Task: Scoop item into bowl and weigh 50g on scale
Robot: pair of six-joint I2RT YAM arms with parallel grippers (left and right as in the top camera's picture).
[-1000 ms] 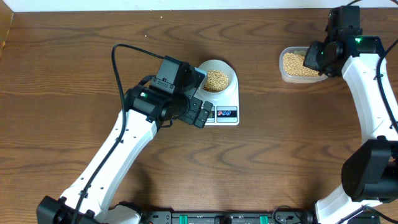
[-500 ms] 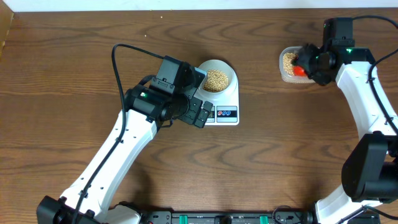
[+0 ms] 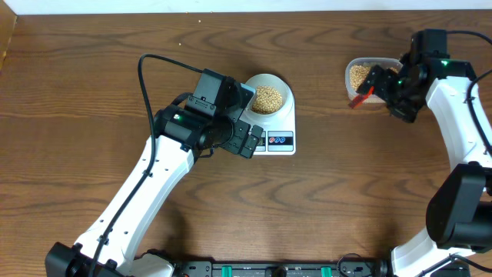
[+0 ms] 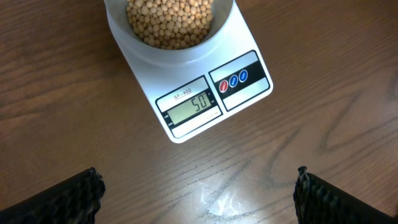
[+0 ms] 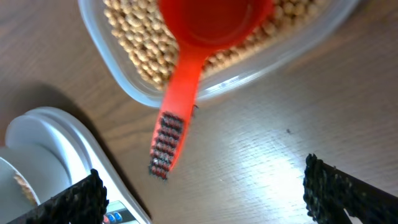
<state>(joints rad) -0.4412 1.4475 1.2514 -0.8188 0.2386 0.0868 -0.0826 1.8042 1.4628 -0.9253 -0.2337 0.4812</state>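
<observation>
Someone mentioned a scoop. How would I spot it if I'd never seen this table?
Start at the brown wooden table, seen from overhead, and go to its upper right, where a clear plastic tub holds small tan-yellow beans. The red plastic scoop lies there, cup on the beans, handle poking out over the tub's rim. Nothing else near it is bright red.

The surface (image 3: 92,69) is recorded as dark brown wood-grain board, and nearly the whole overhead view is filled by it. A pale strip (image 3: 231,5) is seen along its far edge; whether this is wall or floor cannot be determined. A tan edge (image 3: 5,38) is noted at the far left corner. Soft glare (image 4: 217,202) is reflected from the grain in the left wrist view, and a similar bright patch (image 5: 277,155) is observed in the right wrist view.
</observation>
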